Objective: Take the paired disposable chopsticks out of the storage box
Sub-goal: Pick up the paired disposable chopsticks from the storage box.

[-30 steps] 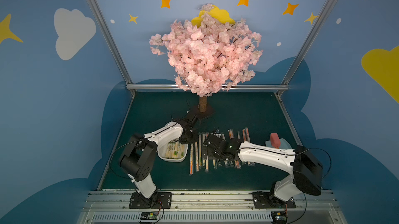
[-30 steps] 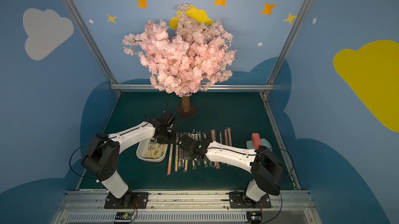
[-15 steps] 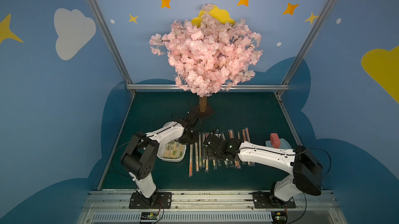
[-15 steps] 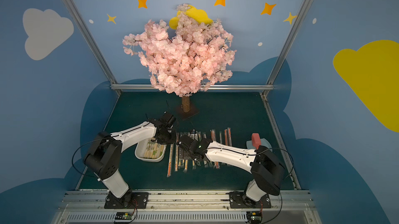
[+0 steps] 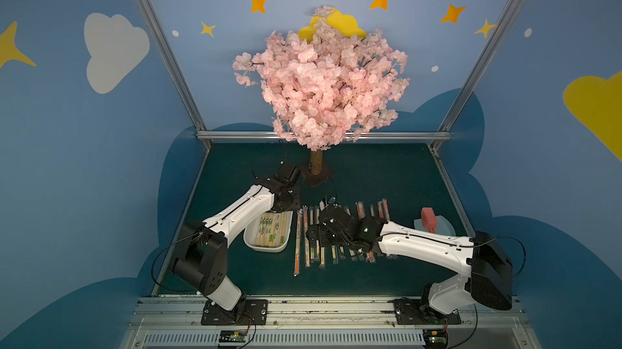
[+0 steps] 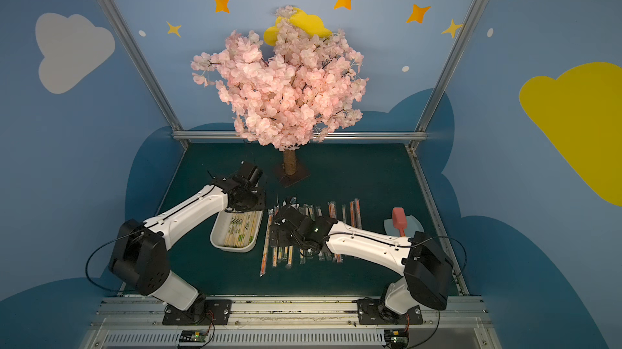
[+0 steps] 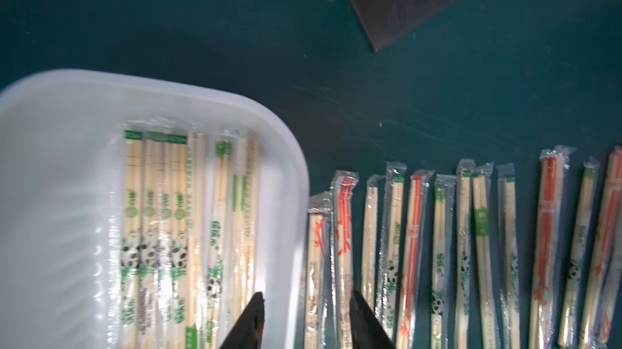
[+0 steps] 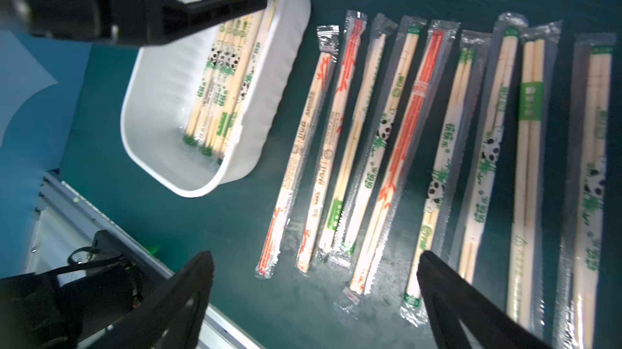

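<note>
Fingers [image 7: 249,322] — left, parted — above box [image 7: 300,169] rim

Laid side by side on the mat [image 7: 202,27] just beside the white storage box [image 7: 282,152]: sleeved paired disposable chopsticks [image 7: 412,246]; more lying lengthwise inside

Chopsticks [image 6: 264,253] lie in a row beside the storage box [image 6: 235,249].

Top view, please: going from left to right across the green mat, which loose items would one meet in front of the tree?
White storage box → row of sleeved chopsticks → light-blue scoop.
</note>
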`<state>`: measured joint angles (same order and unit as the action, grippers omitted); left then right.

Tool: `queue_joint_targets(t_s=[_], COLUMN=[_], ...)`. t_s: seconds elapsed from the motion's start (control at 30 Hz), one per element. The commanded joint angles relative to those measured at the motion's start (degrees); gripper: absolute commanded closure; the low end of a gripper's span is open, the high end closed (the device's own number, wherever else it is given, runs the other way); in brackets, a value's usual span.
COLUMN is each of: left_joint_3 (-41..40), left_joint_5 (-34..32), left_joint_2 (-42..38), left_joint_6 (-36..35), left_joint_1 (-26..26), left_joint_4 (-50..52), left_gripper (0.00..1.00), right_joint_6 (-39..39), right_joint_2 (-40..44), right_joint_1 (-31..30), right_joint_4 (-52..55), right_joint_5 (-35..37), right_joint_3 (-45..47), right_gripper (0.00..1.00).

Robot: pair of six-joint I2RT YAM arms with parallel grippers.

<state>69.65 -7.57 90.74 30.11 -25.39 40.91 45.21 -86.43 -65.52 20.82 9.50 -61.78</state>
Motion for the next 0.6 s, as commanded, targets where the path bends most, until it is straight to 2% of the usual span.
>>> queue_joint_targets(t_s=[0.0,0.2,0.33,0.57], left_joint_3=[-0.35,-1.53,-0.75,-0.30], left_joint_5=[-2.01,0.15,2.74,4.67], left_joint_2=[-0.37,1.83,5.68,10.61], left_joint_6=[-1.95,-3.91,-4.88,-4.61], left_joint_1=[3.38,7.73,7.90,7.86], left_joint_4=[2.21,0.72,0.32,-0.80], left_gripper=[0.56,0.58,0.63,0.68], right_joint_6=[-3.04,-3.04,-2.42,-2.23], right_joint_2=[1.03,1.40,0.72,-0.16], right_joint_1=[-0.36,-0.29,-0.23,-0.28], right_joint_4=[-4.13,-7.34,-11.14,-10.73], right_joint_5=[-2.62,-2.72,-3.46,-4.14], right_joint_3=[-0.16,-1.16,0.49,0.17], right_gripper=[0.02,0.02,0.02,0.02])
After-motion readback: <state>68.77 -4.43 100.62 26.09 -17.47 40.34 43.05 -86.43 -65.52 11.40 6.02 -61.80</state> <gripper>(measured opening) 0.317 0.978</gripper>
